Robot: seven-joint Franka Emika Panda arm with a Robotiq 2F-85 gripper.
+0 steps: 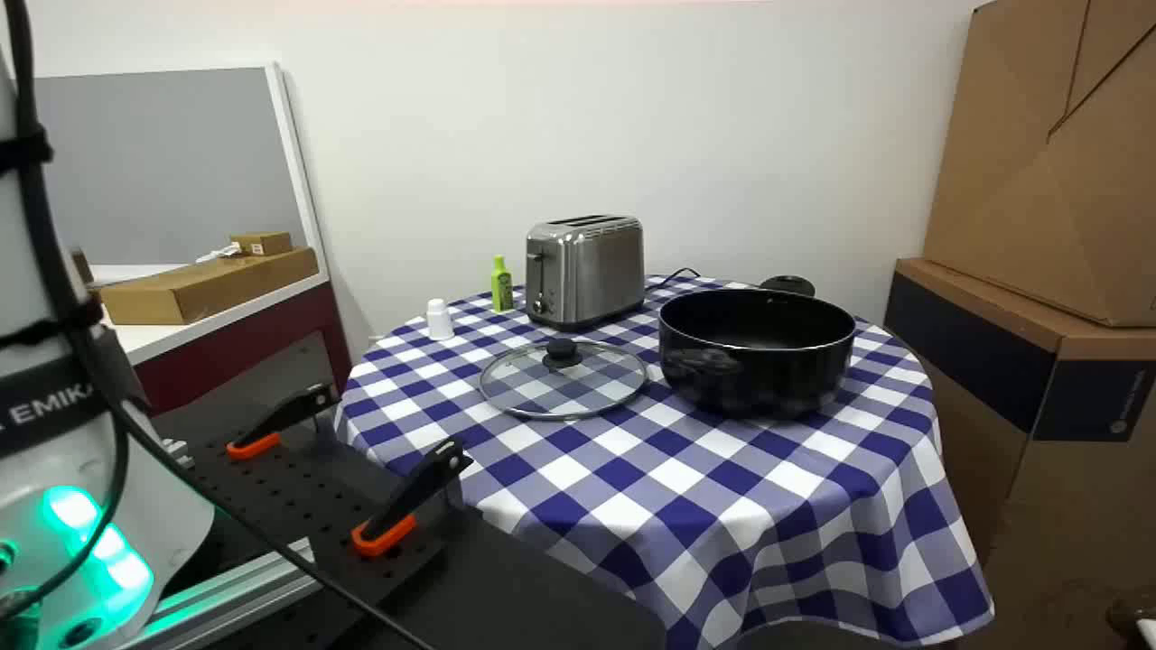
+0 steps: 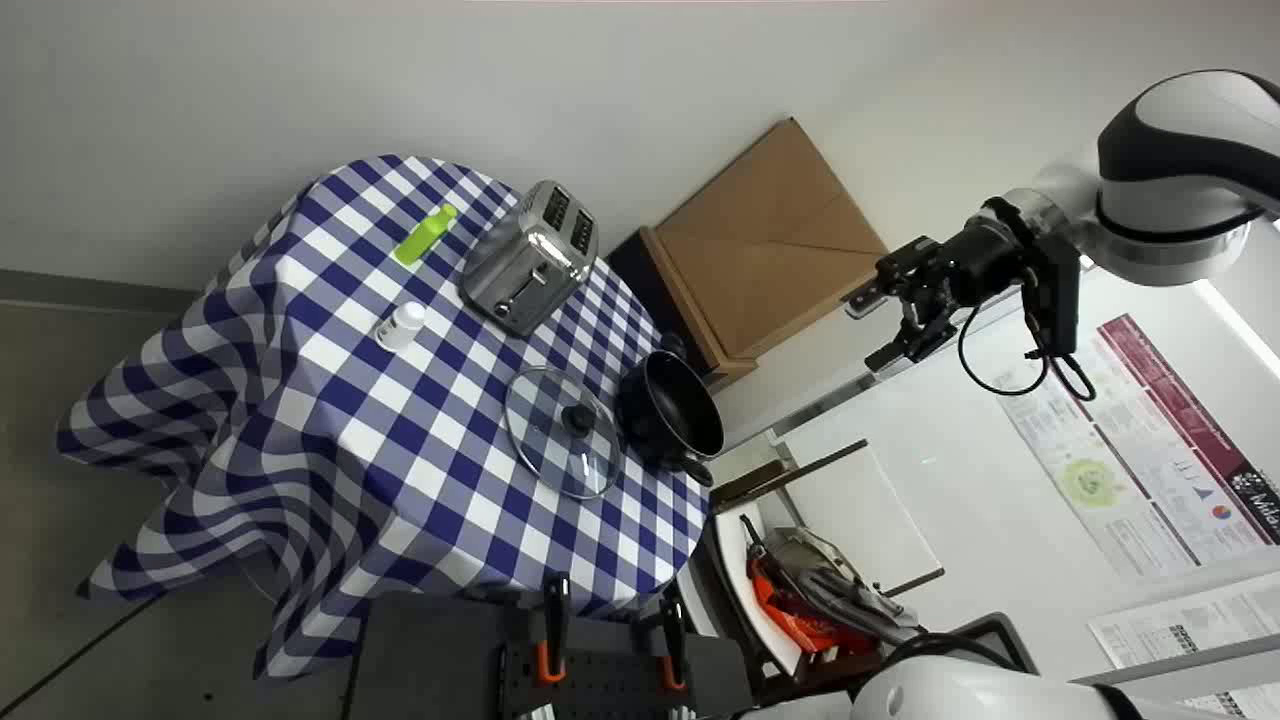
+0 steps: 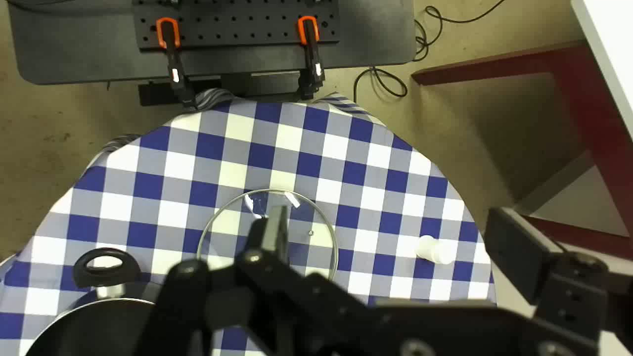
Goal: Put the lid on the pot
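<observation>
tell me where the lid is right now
In both exterior views, the lid lies knob up on the checked cloth, just left of the pot, with the toaster farther back.

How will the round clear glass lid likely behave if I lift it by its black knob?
The round clear glass lid looks stiff but breakable, being thin-rimmed glass. It may tilt in the air, since it's wide and its black knob is small.
</observation>
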